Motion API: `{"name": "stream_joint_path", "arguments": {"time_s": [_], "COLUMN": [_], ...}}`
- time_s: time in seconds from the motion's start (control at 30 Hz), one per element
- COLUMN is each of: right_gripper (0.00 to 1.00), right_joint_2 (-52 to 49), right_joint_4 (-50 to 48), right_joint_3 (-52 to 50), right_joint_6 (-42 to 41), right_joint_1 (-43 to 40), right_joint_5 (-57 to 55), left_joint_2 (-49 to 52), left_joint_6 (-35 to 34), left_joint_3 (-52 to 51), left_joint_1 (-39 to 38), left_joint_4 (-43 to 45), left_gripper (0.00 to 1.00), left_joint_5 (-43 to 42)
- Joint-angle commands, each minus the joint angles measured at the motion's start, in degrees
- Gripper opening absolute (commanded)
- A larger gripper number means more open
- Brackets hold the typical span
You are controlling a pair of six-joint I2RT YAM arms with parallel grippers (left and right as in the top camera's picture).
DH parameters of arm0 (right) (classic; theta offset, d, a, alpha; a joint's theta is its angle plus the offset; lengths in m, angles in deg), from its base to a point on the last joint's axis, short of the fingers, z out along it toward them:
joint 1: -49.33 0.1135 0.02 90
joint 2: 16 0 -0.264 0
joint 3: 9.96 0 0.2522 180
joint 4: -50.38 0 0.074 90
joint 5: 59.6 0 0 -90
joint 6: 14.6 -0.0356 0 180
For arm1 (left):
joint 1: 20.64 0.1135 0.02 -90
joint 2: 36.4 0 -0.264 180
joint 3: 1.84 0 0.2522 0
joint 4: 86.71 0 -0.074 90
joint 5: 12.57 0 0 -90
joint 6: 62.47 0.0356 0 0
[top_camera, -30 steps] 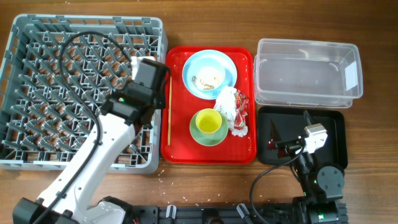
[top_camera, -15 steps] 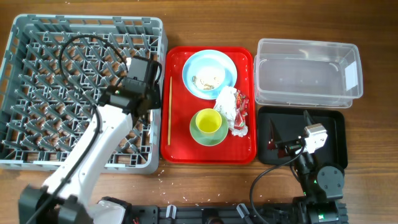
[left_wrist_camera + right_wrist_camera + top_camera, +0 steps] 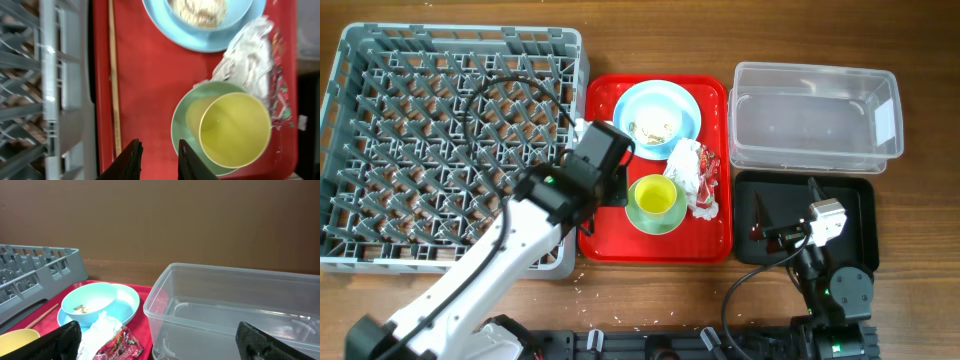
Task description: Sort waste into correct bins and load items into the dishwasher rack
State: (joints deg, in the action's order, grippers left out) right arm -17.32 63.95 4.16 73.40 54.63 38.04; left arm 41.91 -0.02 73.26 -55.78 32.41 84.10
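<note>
The thin wooden chopsticks [image 3: 114, 75] are lying flat along the edge of the red plastic serving tray [image 3: 150, 100], next to the big grey plastic dishwasher rack [image 3: 50, 75]. They are looking light, stiff and a bit slippery, so I am thinking a pinch across the middle is best. The left hand [image 3: 157, 162] is hovering just beside them with its fingers only a little apart, holding nothing, and the right hand [image 3: 165, 345] is hanging wide apart and empty.
</note>
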Motion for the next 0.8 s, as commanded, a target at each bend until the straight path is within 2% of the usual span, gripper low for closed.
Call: {"name": "stream_joint_path", "arguments": {"time_s": [0.0,0.57,0.63,0.77], "right_gripper": [1.00,1.00,1.00,1.00], "right_joint_2": [0.0,0.0,0.0,0.0], "right_joint_4": [-0.2,-0.2,-0.2,-0.2], "right_joint_3": [0.0,0.0,0.0,0.0], "right_joint_6": [0.5,0.5,0.5,0.5], "right_joint_1": [-0.1,-0.1,-0.1,-0.1], "right_joint_5": [-0.5,-0.5,-0.5,-0.5], "left_joint_2": [4.9,13.6,15.2,17.2], "left_joint_6": [-1.5,-3.6,-5.5,-7.5], "left_joint_3": [-0.4,-0.4,-0.4,-0.4], "left_joint_1": [-1.9,-2.3,-2.3,-2.3], "left_joint_4": [0.2,4.0,4.0,4.0], "left_gripper": [0.24,0.28,0.28,0.29], "left_joint_5": [-0.2,0.9,0.9,5.0]}}
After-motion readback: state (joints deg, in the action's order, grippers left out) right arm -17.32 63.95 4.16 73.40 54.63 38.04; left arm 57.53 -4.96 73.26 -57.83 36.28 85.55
